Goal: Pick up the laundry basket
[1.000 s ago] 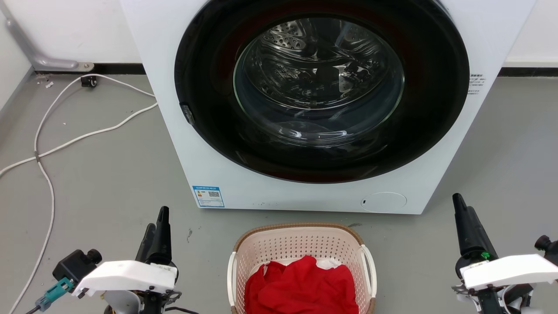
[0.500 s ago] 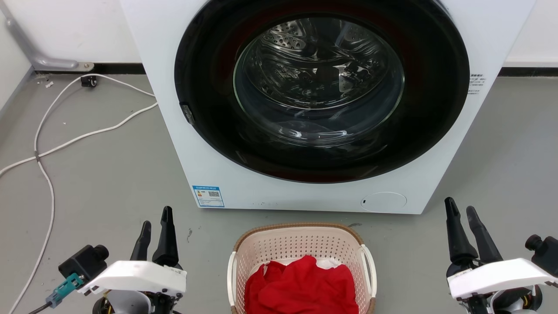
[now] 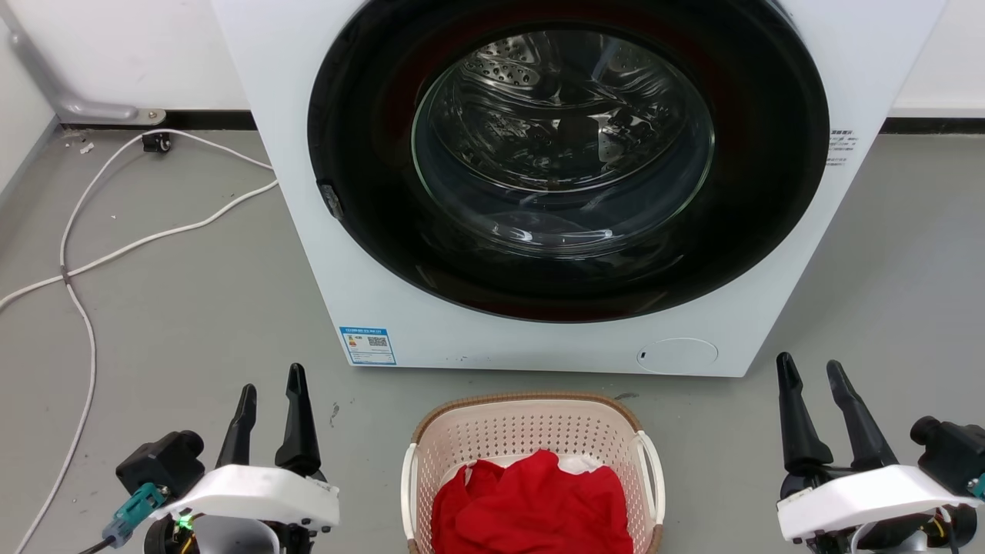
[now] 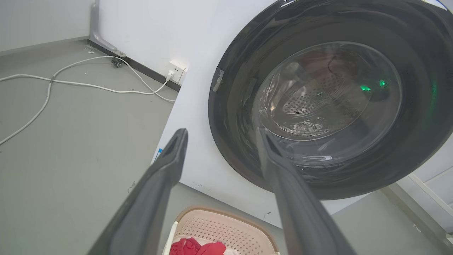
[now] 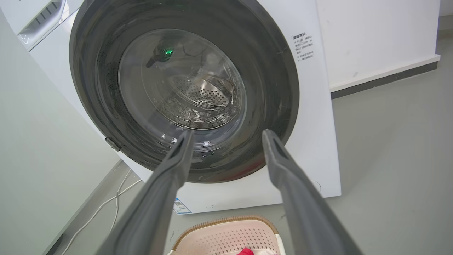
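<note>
The laundry basket (image 3: 531,431) sits at the bottom centre of the head view, on the grey floor (image 3: 192,308) just in front of the white washing machine (image 3: 308,231), whose round glass door (image 3: 562,154) takes up the upper middle of the frame. The basket stands exactly where it stood a second ago, untouched, with red clothing (image 3: 531,508) heaped inside.

The change is in the grippers. A second ago each already held its fingers apart. Now the left gripper (image 3: 271,381), at the lower left, and the right gripper (image 3: 809,362), at the lower right, both still have their fingers spread fairly wide with nothing between them. Each has turned somewhat, yet both are well apart from the basket's white side handles (image 3: 656,477). This reads as readying for a two-armed grasp, with the reach to the handles not yet made.
</note>
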Robot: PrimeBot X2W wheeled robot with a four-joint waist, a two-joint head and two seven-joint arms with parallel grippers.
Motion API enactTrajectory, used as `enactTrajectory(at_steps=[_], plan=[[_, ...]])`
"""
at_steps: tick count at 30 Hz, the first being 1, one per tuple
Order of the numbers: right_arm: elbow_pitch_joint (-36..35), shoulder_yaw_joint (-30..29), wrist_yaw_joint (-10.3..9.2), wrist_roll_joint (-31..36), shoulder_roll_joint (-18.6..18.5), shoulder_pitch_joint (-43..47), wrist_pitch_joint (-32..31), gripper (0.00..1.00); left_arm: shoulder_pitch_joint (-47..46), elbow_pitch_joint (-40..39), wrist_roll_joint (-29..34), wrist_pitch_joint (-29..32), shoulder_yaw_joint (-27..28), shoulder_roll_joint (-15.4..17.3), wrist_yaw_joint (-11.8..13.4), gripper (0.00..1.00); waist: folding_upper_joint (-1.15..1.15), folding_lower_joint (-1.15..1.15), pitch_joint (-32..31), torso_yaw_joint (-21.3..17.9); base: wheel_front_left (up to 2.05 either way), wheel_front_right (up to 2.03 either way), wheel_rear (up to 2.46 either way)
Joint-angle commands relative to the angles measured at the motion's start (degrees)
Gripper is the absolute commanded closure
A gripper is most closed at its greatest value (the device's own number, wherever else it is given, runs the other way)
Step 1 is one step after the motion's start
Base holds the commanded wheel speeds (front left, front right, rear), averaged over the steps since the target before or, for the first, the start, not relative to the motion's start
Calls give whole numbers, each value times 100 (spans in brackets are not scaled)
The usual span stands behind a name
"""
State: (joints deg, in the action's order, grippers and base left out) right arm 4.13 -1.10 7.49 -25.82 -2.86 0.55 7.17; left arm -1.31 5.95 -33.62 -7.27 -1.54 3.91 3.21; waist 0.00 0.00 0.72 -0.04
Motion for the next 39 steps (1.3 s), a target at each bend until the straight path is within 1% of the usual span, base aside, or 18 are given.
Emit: enactTrajectory(at_steps=[1,15,39], plan=[[-85,9,0,159,-9,22,67,0,28,-81,159,-56,-13,42,27,0,0,0,1,0,0,0,0],[-122,59,0,1055,-8,128,269,0,133,-74,995,-264,-7,-5,57,0,0,0,10,-16,0,0,0],[-185,132,-1,2211,-5,258,584,0,265,-14,2155,-567,74,-89,12,0,0,0,27,-22,0,0,0]])
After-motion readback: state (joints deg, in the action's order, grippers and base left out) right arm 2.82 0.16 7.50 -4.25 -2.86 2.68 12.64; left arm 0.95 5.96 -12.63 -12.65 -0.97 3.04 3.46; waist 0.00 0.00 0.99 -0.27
